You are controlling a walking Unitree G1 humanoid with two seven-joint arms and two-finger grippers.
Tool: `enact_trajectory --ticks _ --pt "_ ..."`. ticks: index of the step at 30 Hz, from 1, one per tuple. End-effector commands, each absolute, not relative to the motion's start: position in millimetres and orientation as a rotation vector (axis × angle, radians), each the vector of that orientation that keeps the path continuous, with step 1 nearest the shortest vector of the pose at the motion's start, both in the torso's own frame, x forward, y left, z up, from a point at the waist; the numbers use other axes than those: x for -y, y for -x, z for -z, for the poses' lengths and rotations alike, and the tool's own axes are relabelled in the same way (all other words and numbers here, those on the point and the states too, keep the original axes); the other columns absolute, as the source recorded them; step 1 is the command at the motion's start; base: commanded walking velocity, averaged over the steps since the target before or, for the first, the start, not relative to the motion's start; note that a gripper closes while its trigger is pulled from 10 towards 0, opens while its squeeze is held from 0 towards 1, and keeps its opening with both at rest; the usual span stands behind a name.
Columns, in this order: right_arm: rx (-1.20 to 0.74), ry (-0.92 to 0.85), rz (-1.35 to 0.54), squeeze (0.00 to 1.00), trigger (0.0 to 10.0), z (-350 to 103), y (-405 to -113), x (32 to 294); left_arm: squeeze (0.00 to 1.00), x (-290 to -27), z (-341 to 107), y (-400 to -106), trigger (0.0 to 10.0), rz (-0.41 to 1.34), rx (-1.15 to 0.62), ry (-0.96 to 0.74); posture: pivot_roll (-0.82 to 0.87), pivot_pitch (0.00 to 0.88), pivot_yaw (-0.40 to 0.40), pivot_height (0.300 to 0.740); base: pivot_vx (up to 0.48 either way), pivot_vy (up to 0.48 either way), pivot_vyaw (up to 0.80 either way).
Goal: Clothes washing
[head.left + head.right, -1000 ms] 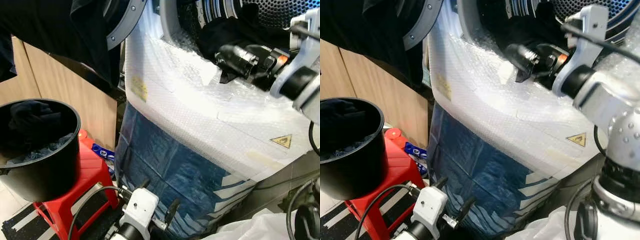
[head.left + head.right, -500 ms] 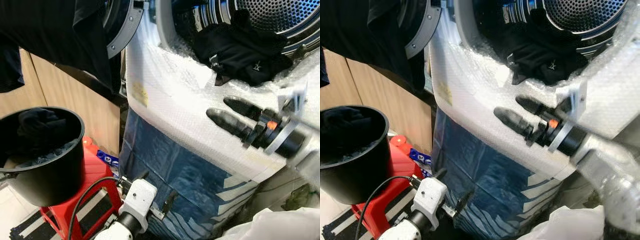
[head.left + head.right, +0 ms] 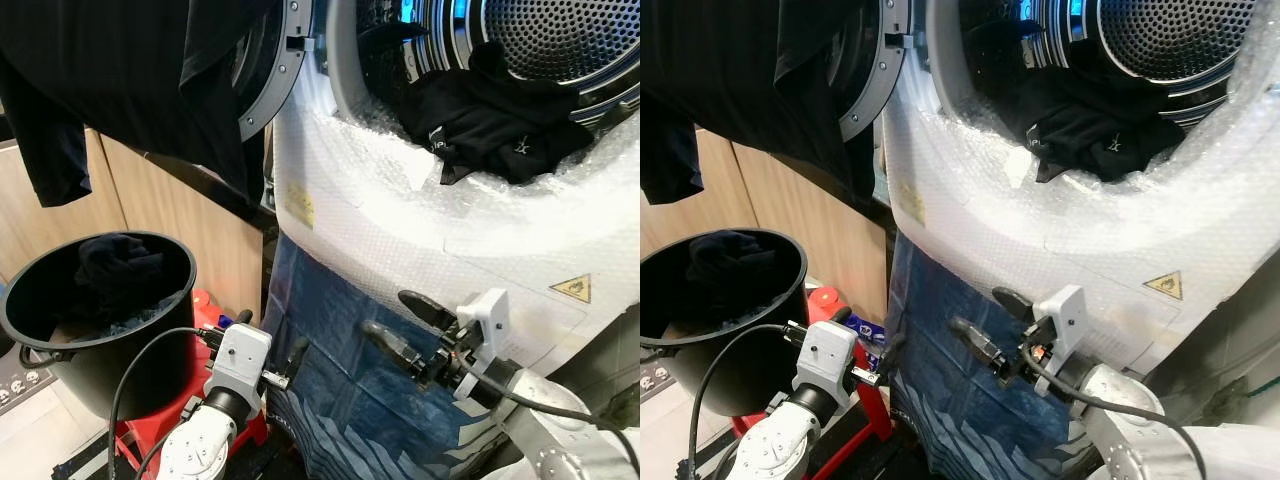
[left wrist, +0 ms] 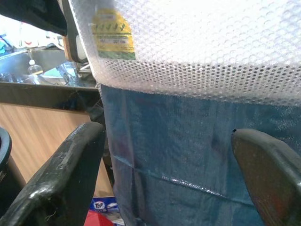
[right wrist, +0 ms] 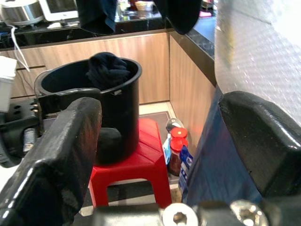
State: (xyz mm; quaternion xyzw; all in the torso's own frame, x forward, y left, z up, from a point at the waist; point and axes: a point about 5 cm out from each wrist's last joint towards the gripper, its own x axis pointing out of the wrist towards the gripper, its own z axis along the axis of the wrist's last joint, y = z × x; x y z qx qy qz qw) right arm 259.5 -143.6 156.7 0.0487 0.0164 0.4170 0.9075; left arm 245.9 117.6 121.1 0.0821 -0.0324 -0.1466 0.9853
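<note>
**A:** In the drum mouth, up top: where's the laundry?

**B:** Black garment [image 3: 495, 120] draped over the washer [image 3: 420, 230] door lip, half in. More dark clothes [image 3: 120, 265] in the black bucket [image 3: 70, 345] on the red stool [image 5: 136, 167], to my left.

**A:** Grippers?

**B:** Right gripper [image 3: 400, 325] low, fingers spread, empty, w/ garment above it. Left gripper [image 3: 268, 355] spread, empty, just beside the bucket, so I reckon it's nearer for the next item.
</note>
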Motion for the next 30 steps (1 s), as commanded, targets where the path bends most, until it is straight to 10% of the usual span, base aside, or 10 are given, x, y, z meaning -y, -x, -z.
enact_trajectory --ticks 1,30 --pt "-0.040 -0.081 -0.873 0.00 10.0 -153.5 -257.5 143.6 0.00 -115.6 -121.6 -247.8 10.0 0.290 0.077 -0.172 0.03 0.011 -0.077 0.740 0.000 0.000 0.00" --pt "-0.112 -0.017 -0.451 0.00 10.0 -57.1 -259.1 150.7 0.00 -143.5 -46.5 -259.4 10.0 0.108 -0.168 -0.193 0.02 0.000 -0.061 0.740 0.000 0.000 0.00"
